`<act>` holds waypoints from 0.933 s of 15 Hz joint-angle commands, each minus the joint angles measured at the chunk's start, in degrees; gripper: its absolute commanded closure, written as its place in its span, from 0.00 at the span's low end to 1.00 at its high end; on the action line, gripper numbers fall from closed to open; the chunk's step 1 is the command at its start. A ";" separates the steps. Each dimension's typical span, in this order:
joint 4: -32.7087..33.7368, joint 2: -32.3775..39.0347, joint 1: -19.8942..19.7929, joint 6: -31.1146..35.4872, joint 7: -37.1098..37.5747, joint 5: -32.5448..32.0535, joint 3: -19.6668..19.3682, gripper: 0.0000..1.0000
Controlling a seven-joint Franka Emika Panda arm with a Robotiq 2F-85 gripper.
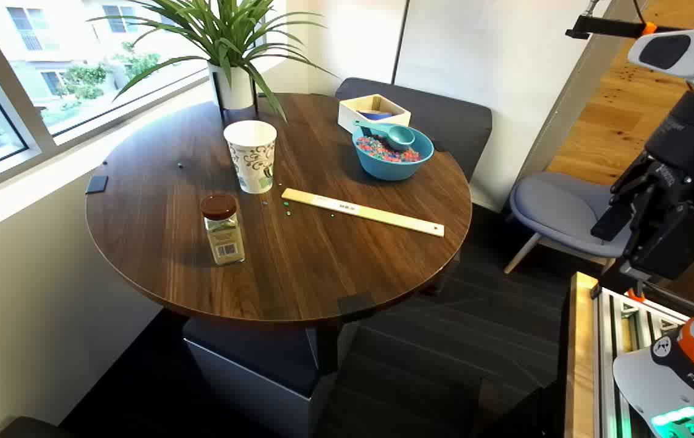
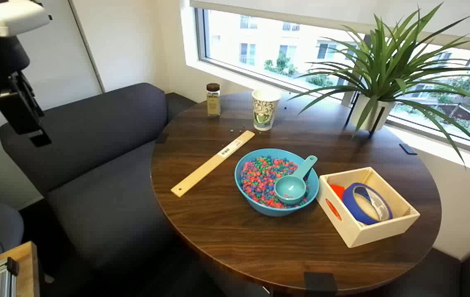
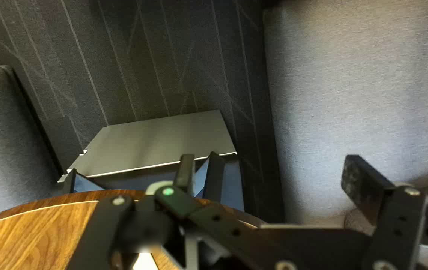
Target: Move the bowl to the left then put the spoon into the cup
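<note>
The fingers stand apart, nothing between them, well away from the bowl — on the worktop, just beside the box, with the spoon lying in it. To shift it first, I'd pinch the rim opposite the spoon and slide it level — slowly, lest the beads spill.
</note>
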 commanded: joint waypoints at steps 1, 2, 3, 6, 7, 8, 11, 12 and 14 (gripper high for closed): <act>0.14 -0.04 -0.53 -0.22 -0.31 0.28 0.36 0.00; 0.14 -0.04 -0.53 -0.22 -0.31 0.28 0.36 0.00; 0.14 -0.04 -0.53 -0.22 -0.31 0.28 0.36 0.00; 0.14 -0.04 -0.53 -0.22 -0.31 0.28 0.36 0.00; 0.14 -0.04 -0.53 -0.22 -0.31 0.28 0.36 0.00; 0.16 1.46 -3.14 2.56 3.31 -0.35 1.19 0.00; 1.21 4.24 -8.19 8.46 6.20 -1.55 -1.07 0.00; 1.98 5.64 -10.52 10.63 6.53 -2.67 -2.07 0.00; 3.65 9.18 -14.79 15.43 8.20 -4.47 -3.27 0.00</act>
